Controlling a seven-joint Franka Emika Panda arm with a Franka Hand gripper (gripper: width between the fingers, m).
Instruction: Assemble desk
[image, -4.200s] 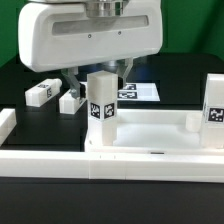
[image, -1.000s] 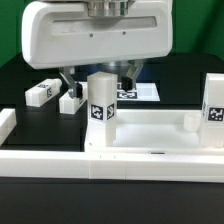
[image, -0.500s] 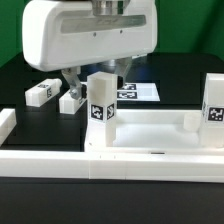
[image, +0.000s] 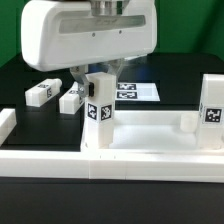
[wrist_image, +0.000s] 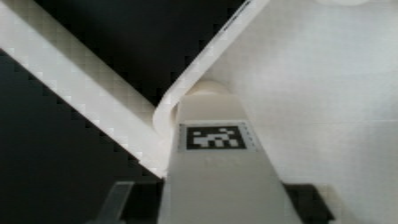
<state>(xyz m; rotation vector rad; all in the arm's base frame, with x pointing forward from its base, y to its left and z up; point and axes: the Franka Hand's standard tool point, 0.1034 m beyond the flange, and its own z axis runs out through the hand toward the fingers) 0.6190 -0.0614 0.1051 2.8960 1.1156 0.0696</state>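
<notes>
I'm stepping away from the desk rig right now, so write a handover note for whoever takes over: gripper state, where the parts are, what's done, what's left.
Gripper: fingers straddle the upright leg at the tabletop corner on the exterior view's left; whether they clamp it is unclear.
Parts: second upright leg stands at the corner on the exterior view's right. A loose leg and another loose leg lie on the black table, on the exterior view's left.
Done: two legs stand at corners; seating not visible.
Left: both loose legs.
</notes>
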